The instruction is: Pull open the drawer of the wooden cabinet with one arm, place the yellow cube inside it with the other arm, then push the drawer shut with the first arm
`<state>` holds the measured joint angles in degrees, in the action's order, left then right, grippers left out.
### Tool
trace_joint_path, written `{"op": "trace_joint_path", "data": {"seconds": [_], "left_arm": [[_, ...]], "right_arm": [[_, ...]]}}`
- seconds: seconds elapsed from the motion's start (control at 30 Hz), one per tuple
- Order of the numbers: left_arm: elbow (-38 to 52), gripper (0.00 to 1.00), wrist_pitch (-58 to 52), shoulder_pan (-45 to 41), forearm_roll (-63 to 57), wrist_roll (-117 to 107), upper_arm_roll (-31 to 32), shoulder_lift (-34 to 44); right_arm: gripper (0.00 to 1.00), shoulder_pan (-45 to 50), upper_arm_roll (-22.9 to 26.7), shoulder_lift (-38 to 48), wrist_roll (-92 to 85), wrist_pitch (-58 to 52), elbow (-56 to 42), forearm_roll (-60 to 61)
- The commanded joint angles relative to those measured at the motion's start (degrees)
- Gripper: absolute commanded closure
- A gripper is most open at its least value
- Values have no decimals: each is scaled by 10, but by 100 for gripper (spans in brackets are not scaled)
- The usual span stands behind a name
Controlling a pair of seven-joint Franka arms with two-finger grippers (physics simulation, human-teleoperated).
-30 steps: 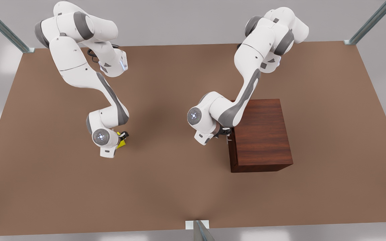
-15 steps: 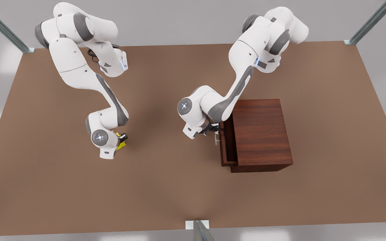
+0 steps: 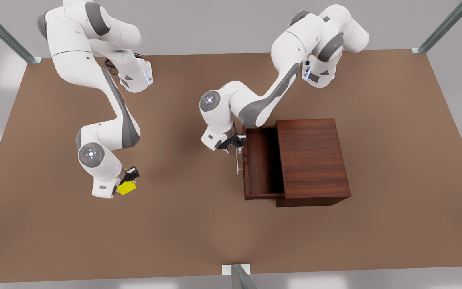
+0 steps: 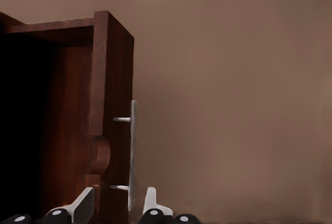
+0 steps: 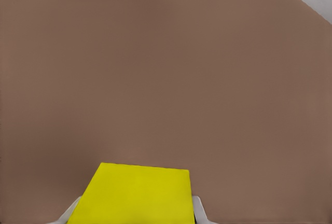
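The left claw (image 3: 237,145) stands open around the thin silver bar handle (image 3: 238,161) of the dark wooden drawer (image 3: 260,162), which stands pulled out of the dark reddish-brown wooden cabinet (image 3: 313,160). Well apart from the cabinet, the right claw (image 3: 128,181) clamps the small yellow cube (image 3: 126,187) above the brown worktop (image 3: 183,224).

yellow cube (image 5: 137,193) cut off by picture edge, drawer (image 4: 62,125) interior lost in shadow
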<state>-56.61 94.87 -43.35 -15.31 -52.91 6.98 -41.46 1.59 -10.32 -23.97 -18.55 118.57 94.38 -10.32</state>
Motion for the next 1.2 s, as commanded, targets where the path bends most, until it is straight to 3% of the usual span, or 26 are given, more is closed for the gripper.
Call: {"op": "trace_joint_path", "data": {"seconds": [0.0, 0.13, 0.17, 0.23, 0.33, 0.4, 0.7, 1.07, 1.17], "left_arm": [[18, 14, -67, 34, 77, -29, 2, 58], [17, 0, -147, 211, 150, 205, 1, 110], [16, 0, -166, 264, 150, 292, 1, 111], [16, 0, -174, 362, 150, 483, 1, 112], [4, 0, -175, 411, 147, 520, -9, 153], [-198, 0, -83, 416, 149, 521, -21, 296], [-181, 0, -95, 418, 145, 518, -25, 261], [-181, 0, -97, 417, 147, 516, -25, 259], [-181, 0, -97, 414, 147, 514, -24, 259]], "right_arm": [[35, 1, -2, 1, 4, -80, -30, 18], [35, 8, -36, -2, 47, -98, -67, 22], [35, 6, -68, -3, 111, -141, -101, 21], [35, 61, -73, -11, 219, -178, -137, 21], [35, 132, -73, -50, 343, -222, -219, 21], [35, 173, -74, -89, 416, -240, -285, 21], [34, 302, -78, -214, 636, -227, -458, 20], [30, 359, -80, -282, 742, -14, -465, 44], [23, 361, -73, -294, 746, -10, -464, 44]]}}
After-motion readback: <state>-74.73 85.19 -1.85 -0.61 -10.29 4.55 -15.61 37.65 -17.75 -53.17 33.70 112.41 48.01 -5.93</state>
